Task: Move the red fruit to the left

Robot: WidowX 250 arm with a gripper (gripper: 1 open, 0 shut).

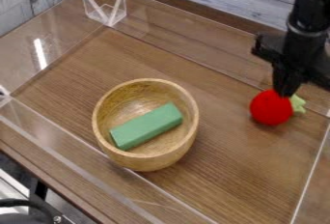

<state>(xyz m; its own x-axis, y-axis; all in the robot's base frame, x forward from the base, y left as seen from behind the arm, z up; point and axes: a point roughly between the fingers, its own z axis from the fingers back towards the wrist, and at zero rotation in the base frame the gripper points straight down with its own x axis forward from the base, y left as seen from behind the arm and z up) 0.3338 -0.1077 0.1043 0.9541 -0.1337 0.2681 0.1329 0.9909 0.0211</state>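
The red fruit point(269, 109) is a small round bright-red toy with a light-green leafy cap on its right side. It lies on the wooden table near the right edge. My gripper point(287, 87) hangs just above its upper right, pointing steeply down. The dark fingers are drawn together into a narrow tip, so the gripper is shut. Nothing shows between the fingers, and the fruit appears to rest on the table below the tips.
A wooden bowl point(116, 98) holding a green rectangular block point(146, 126) sits left of centre. Clear plastic walls point(52, 35) border the table, with a clear corner piece point(104, 9) at the back left. Bare wood lies between the bowl and the fruit.
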